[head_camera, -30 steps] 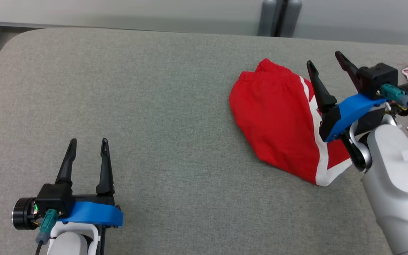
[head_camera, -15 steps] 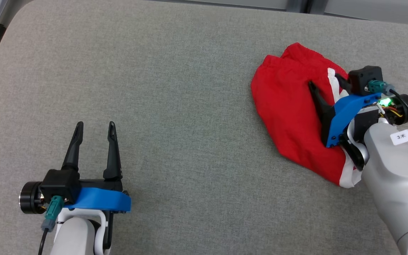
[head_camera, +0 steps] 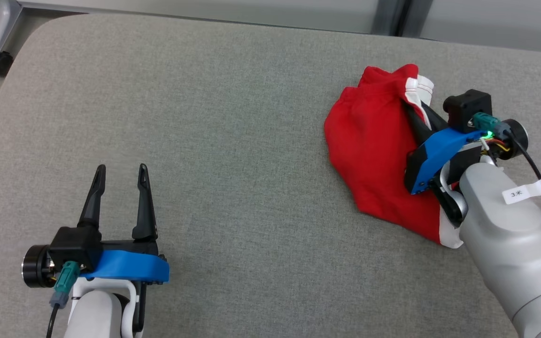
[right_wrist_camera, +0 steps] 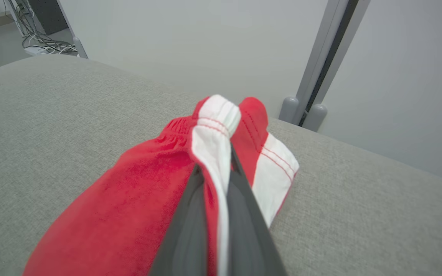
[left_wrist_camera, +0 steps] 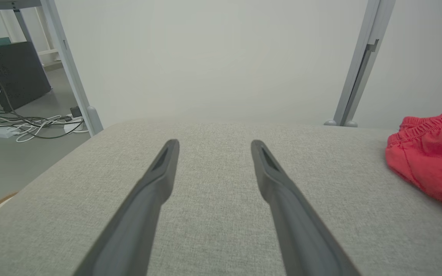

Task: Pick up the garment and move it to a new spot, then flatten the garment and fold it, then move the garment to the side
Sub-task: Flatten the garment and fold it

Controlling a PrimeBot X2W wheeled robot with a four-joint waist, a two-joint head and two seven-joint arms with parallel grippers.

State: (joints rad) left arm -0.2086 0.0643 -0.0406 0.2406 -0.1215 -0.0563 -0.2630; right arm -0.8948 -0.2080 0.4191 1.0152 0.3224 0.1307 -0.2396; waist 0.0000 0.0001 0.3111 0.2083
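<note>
Table (head_camera: pixel 214 141): grey fabric top.
Garment (head_camera: pixel 369 141): red with a white stripe; we find it bunched at the table's right side.
Right gripper (right_wrist_camera: pixel 215 165): jaws closed, pinching the garment's white-striped waistband.
Left gripper (head_camera: pixel 121 167): jaws parted, holding nothing, well apart from the garment.
Tag (head_camera: pixel 520 193): white, on the right forearm (head_camera: pixel 510 239); we read "3" plus 1 star-like mark.

Open a second ago, the right hand (head_camera: pixel 415 111) has clamped the white-striped edge of the garment (head_camera: pixel 369 141), apparently bunching it upward.
</note>
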